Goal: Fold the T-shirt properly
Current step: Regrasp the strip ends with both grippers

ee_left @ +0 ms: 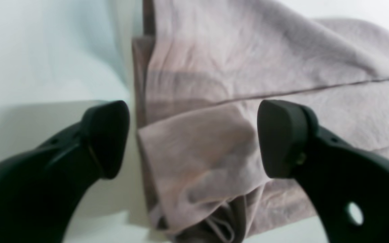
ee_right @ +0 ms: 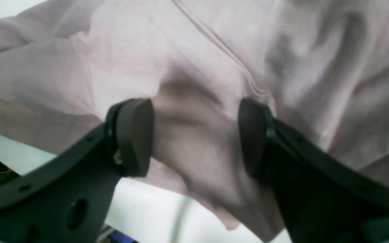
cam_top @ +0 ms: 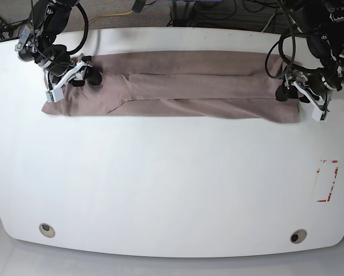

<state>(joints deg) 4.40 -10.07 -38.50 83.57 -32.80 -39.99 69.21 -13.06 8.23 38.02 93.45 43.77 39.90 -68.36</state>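
The T-shirt [cam_top: 177, 86] lies folded lengthwise into a long mauve-brown band across the far part of the white table [cam_top: 172, 184]. In the base view my left gripper [cam_top: 289, 87] is at the band's right end. In the left wrist view it [ee_left: 194, 138] stands open, its black fingers [ee_left: 108, 138] astride a folded corner of the T-shirt [ee_left: 248, 67] at the cloth's edge. My right gripper [cam_top: 87, 77] is above the band's left end. In the right wrist view it [ee_right: 194, 136] is open, with a hump of the T-shirt [ee_right: 113, 50] rising between its pads [ee_right: 135, 136].
A red-and-white marking [cam_top: 325, 181] sits near the table's right edge. Two round fittings [cam_top: 45, 229] [cam_top: 298, 236] lie by the near edge. Cables run on the floor beyond the far edge.
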